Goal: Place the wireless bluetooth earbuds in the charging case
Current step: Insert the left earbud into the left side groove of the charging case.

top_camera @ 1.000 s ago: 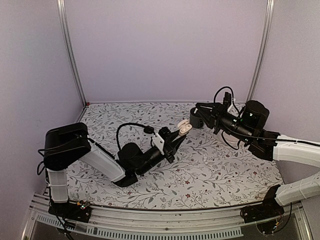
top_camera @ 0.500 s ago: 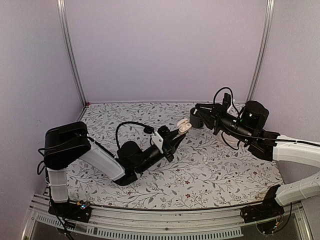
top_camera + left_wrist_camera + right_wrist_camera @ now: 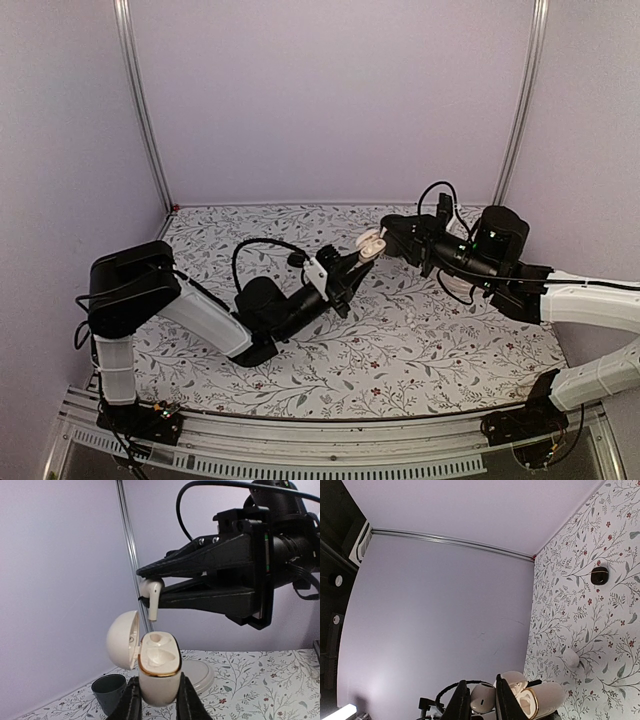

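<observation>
My left gripper (image 3: 157, 700) is shut on the cream charging case (image 3: 159, 667), which has a gold rim. It holds the case upright above the table with the lid open to the left. Both sockets look empty. My right gripper (image 3: 479, 700) is shut on a white earbud (image 3: 482, 697). In the left wrist view the earbud (image 3: 151, 592) hangs stem down, just above the case's far socket and not touching it. In the top view the two grippers meet at the case (image 3: 368, 250) above the middle of the table. A second small white piece (image 3: 571, 658), probably the other earbud, lies on the floral table.
A dark grey cup (image 3: 110, 692) and a white round disc (image 3: 200, 675) stand on the table behind the case. A small dark object (image 3: 599, 575) lies farther off. The floral table (image 3: 440, 350) is walled by lilac panels at the back and sides.
My right gripper has moved left with the earbud until it is over the open case. My left gripper has lifted the case slightly towards it.
</observation>
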Tool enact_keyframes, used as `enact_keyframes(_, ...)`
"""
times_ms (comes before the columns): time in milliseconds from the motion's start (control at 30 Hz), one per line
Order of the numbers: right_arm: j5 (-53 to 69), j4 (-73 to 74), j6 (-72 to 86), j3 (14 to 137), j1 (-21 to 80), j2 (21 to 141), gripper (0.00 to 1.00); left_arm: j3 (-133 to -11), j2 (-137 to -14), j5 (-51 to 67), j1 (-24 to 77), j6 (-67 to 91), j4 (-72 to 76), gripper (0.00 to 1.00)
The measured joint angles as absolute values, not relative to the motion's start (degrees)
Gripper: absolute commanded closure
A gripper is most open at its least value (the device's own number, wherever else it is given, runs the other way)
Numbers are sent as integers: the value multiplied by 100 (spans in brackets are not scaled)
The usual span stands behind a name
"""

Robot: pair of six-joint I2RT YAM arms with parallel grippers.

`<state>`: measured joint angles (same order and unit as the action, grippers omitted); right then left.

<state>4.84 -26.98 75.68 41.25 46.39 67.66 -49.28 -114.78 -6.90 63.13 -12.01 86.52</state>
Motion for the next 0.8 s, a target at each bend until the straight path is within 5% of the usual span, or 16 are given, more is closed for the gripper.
enact_keyframes(800,530,-2880,7564,4110,4687,6866,83,-4934,-11325,-694,6283,-1238,8646,100)
